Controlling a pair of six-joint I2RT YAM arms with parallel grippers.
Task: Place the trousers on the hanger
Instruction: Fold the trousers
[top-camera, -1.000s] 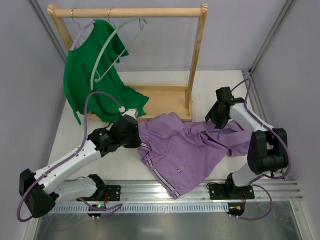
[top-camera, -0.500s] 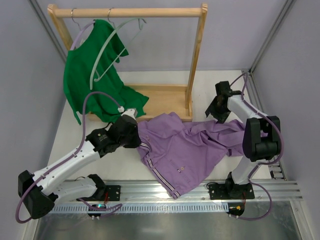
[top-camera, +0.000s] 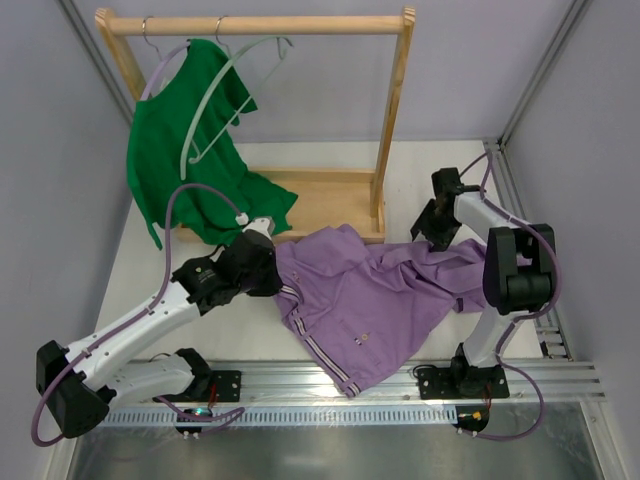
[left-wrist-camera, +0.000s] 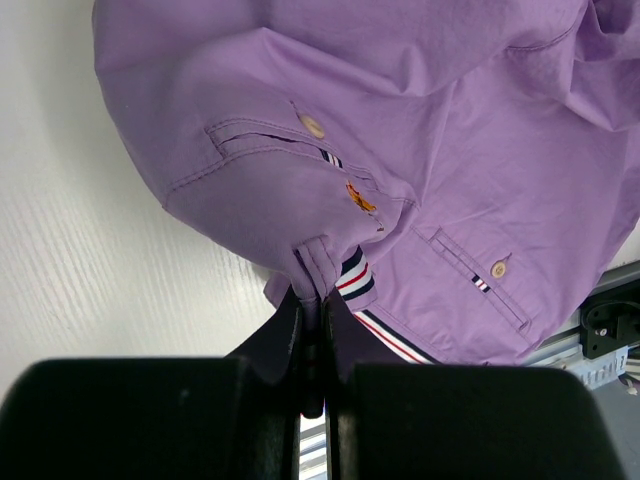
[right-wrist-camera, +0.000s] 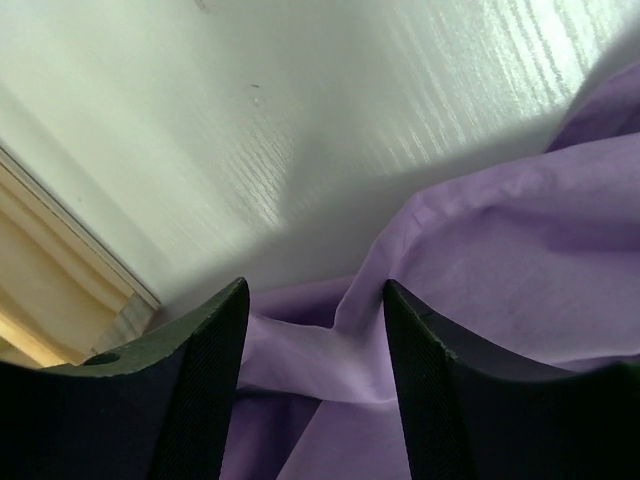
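The lilac trousers (top-camera: 370, 290) lie crumpled on the white table, waistband along the left side. My left gripper (top-camera: 270, 268) is shut on a fold of the trousers at the striped waistband (left-wrist-camera: 355, 278); the pinched fabric (left-wrist-camera: 312, 270) shows in the left wrist view. My right gripper (top-camera: 428, 235) is open just above the trousers' far right folds (right-wrist-camera: 480, 260), one finger (right-wrist-camera: 205, 360) on each side of a fabric ridge. The pale grey-green hanger (top-camera: 215, 95) hangs empty on the wooden rail (top-camera: 260, 24).
A dark green T-shirt (top-camera: 175, 160) on a lavender hanger hangs at the rack's left and drapes onto the wooden base (top-camera: 330, 200). The rack's right post (top-camera: 393, 110) stands near my right arm. A metal rail (top-camera: 400, 380) runs along the near edge.
My right arm has folded back and its gripper has shifted slightly toward the far edge of the trousers. The left gripper and the trousers have not moved.
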